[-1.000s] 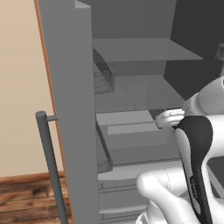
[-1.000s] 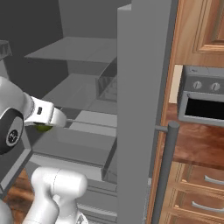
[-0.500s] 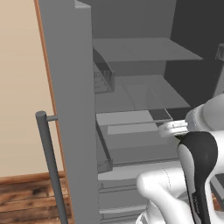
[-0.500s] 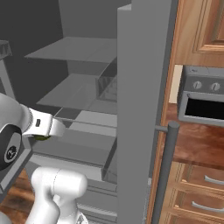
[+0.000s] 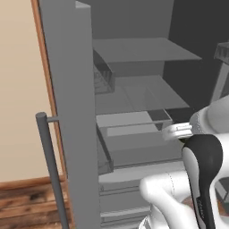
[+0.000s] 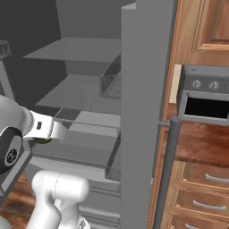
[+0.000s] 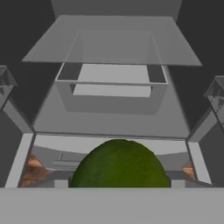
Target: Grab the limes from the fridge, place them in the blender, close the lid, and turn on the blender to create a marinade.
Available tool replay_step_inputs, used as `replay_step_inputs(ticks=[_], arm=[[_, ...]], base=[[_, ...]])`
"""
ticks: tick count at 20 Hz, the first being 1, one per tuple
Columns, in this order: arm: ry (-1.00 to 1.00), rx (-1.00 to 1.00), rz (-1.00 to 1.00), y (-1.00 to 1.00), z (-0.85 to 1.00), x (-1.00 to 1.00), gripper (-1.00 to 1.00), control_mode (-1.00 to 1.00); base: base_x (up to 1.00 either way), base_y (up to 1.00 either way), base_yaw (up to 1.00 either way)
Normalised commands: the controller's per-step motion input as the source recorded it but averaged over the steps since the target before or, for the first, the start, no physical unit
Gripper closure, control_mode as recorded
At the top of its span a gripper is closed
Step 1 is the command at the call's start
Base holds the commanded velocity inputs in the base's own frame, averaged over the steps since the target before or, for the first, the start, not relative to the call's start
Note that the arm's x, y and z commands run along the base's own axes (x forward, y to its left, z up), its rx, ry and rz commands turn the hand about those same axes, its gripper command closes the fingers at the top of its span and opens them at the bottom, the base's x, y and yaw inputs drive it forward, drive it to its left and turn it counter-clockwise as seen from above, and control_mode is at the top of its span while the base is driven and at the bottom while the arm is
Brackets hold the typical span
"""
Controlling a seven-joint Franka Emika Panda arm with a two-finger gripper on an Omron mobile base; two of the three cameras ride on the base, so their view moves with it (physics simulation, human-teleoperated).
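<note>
Now your arm sits lower and further back from the fridge [image 5: 71, 112] than a second ago, plain grey smooth shelves and boxy drawers inside, bumpy round dark-green lime [image 7: 120, 164] held between the wide-set jaws of your gripper [image 7: 120, 183], just outside the open fridge.

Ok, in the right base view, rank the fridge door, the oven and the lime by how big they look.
1. Fridge door, largest: it spans the view from top to bottom.
2. Oven, cut by the right edge, so its full size is unsure.
3. Lime, smallest: a green sliver mostly hidden behind the gripper, so more may be covered.
</note>
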Motion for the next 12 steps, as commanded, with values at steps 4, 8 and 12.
replay_step_inputs(ticks=[4, 8, 12], arm=[[0.00, 0.00, 0.00, 0.00, 0.00, 0.00, 1.00, 1.00], [0.00, 0.00, 0.00, 0.00, 0.00, 0.00, 1.00, 1.00], [0.00, 0.00, 0.00, 0.00, 0.00, 0.00, 1.00, 1.00]], base=[[-0.64, 0.02, -0.21], [-0.54, 0.04, -0.22], [-0.65, 0.11, -0.26]])
